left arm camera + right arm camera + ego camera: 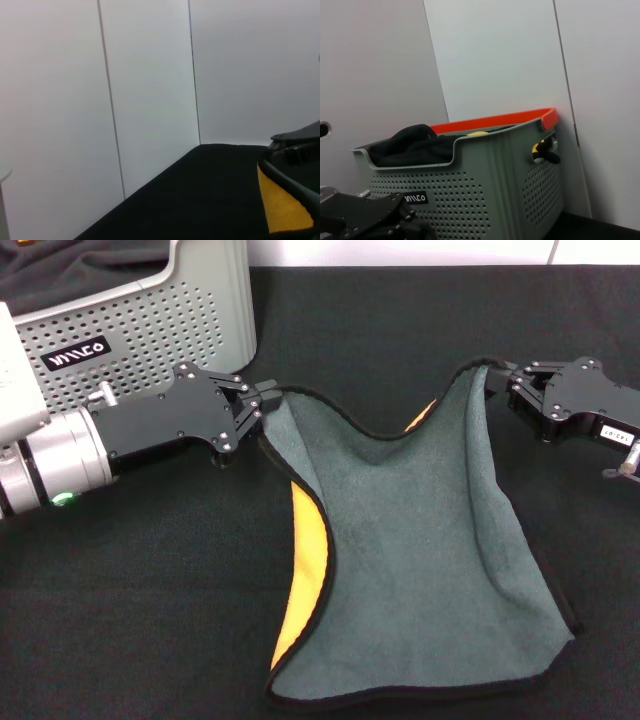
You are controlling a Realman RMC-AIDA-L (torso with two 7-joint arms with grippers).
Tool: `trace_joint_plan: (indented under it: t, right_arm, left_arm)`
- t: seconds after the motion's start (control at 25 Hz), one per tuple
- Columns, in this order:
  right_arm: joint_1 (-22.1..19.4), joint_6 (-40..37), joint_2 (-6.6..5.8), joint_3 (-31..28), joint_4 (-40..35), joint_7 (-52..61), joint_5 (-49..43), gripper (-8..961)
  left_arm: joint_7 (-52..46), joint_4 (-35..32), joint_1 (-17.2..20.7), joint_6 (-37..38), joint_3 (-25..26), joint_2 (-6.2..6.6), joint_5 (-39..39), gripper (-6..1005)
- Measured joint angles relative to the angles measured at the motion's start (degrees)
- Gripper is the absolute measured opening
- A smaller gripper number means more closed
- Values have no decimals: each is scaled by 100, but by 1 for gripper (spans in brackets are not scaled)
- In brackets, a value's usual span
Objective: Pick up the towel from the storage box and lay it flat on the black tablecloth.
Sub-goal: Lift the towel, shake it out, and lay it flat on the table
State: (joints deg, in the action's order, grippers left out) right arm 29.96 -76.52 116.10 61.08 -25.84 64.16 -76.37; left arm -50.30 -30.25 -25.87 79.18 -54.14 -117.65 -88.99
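Note:
The grey-green towel [420, 560] with black edging hangs spread between my two grippers, its lower part resting on the black tablecloth [120, 620]. Its yellow-orange reverse shows along the folded left edge [305, 570] and in the left wrist view [282, 207]. My left gripper [268, 400] is shut on the towel's top left corner. My right gripper [498, 378] is shut on the top right corner. The light grey perforated storage box [150, 325] stands at the back left, behind the left arm; it also shows in the right wrist view [485, 195].
A dark charcoal cloth [415, 145] lies inside the storage box, which has an orange rim at its far side [520, 117]. A white wall [150, 90] stands behind the table.

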Motion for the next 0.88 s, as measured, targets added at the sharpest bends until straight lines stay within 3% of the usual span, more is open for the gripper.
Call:
trace_joint_plan:
  t: [0.24,0.48,0.88]
  right_arm:
    - [-9,52,0,-30,1,0,0,12]
    - [-9,236,0,-35,0,0,0,12]
    - [44,475,0,-24,68,0,0,12]
  left_arm:
    - [543,-91,57,-6,0,-46,6,42]
    - [1077,-426,204,-204,-1,-209,29,43]
    - [2057,-357,230,-261,-14,-248,162,43]
